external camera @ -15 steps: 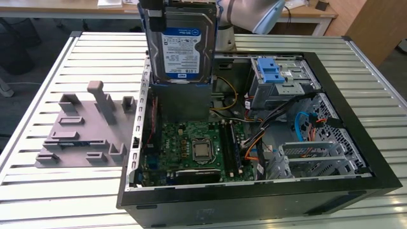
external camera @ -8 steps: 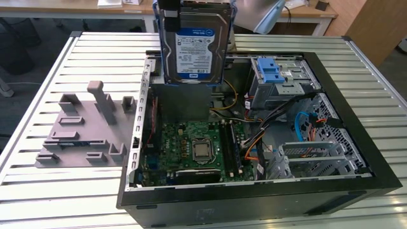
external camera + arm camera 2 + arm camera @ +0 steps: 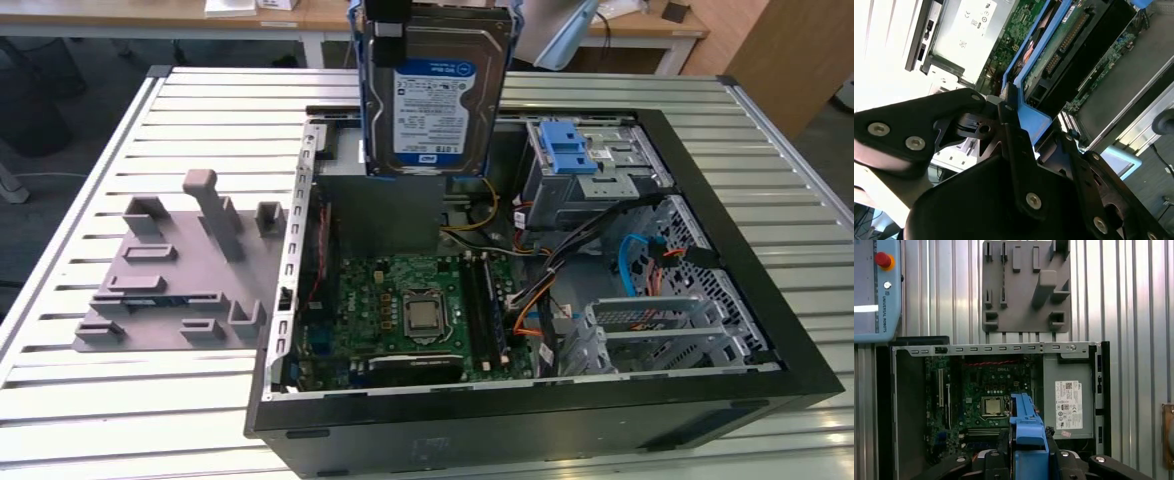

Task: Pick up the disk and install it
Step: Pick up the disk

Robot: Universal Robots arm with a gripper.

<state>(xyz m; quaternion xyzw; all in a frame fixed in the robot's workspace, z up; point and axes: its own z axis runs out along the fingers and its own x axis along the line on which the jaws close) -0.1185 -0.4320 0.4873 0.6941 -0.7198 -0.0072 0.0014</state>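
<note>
A robotics lab, by its slatted metal workbench, opened computer case and teach pendant.

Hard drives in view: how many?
1. The disk hangs upright in the gripper, jaws shut on its blue carrier, above the open computer case. The metal cage with the blue latch may hide another.
</note>
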